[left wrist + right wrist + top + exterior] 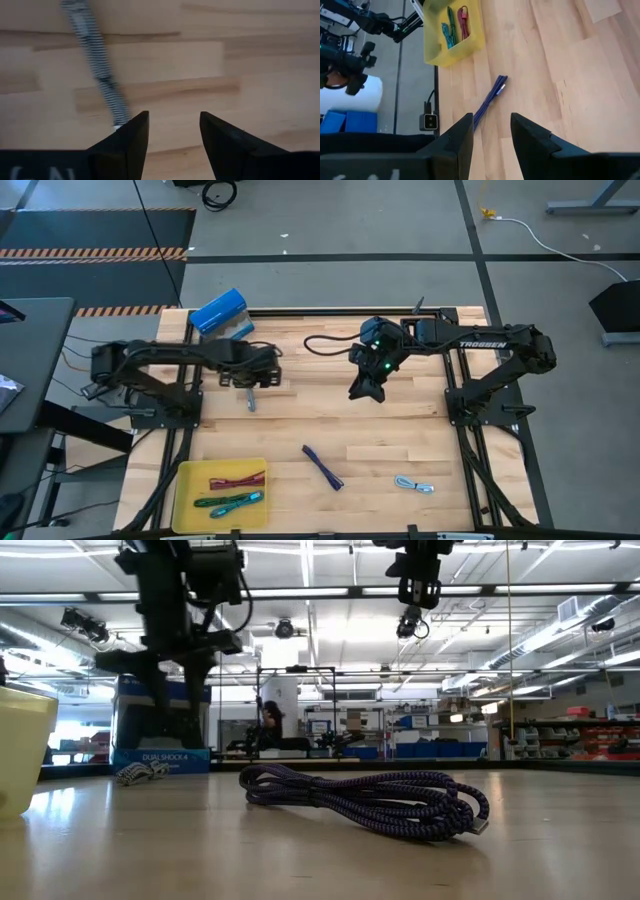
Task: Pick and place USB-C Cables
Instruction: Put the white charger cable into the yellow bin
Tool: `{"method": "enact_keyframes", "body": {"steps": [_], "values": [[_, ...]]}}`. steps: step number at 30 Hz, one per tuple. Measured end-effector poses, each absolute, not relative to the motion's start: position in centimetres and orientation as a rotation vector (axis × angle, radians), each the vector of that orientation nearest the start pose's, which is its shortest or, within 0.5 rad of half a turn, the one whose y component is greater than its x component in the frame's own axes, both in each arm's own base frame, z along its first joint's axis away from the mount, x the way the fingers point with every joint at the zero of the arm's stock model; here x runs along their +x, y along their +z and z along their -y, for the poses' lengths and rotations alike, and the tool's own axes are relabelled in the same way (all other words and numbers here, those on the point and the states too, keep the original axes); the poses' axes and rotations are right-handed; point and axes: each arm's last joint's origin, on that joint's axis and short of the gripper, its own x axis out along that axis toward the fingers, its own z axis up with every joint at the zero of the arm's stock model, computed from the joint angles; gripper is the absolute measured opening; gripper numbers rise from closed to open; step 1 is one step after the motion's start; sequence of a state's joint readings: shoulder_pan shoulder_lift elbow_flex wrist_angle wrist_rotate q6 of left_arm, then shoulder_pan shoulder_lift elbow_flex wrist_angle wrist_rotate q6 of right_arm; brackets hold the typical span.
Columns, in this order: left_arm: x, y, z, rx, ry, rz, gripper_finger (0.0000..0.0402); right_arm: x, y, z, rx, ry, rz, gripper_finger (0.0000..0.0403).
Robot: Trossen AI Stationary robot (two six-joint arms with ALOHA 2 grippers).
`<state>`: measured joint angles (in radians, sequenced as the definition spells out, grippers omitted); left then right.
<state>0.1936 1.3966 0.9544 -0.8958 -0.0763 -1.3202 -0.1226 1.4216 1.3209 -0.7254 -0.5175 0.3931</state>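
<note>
A grey-and-white striped cable [250,402] lies on the wooden table at the left, in front of the blue box in the low view [140,773]. My left gripper [174,122] points down just above it, open, with bare wood between its fingers. The cable [95,60] runs up to the tip of one finger [131,131]; whether they touch I cannot tell. A purple cable [323,467] and a pale blue cable [413,484] lie near the front edge. My right gripper [362,392] hangs open high over the table's middle, the purple cable [490,100] far below it.
A yellow tray [190,480] at the front left holds magenta, green and teal cables. A blue box [218,312] stands at the far left corner. A black cord [325,342] loops out from my right arm's wrist. Bare wood lies between the two arms.
</note>
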Motion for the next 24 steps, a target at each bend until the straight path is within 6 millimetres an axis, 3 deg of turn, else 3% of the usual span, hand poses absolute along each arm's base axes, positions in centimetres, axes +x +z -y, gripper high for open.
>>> {"method": "enact_keyframes", "body": {"steps": [5,10,17,24], "values": [[21.8,20.6,-5.0,-1.217,1.171,-0.994,0.0183,29.3,33.1,2.5,0.625,0.195,-0.852,0.0137],[21.7,18.9,-5.3,-1.27,1.152,-0.977,0.0183,29.3,33.1,2.7,0.65,0.163,-0.849,0.0137],[20.3,17.2,-5.5,-1.23,1.288,-0.984,0.0183,29.3,33.1,2.8,0.686,0.146,-0.854,0.0137],[19.7,14.9,-5.8,-1.294,1.272,-0.924,0.0183,29.3,33.1,2.7,0.728,0.128,-0.86,0.0137]]}}
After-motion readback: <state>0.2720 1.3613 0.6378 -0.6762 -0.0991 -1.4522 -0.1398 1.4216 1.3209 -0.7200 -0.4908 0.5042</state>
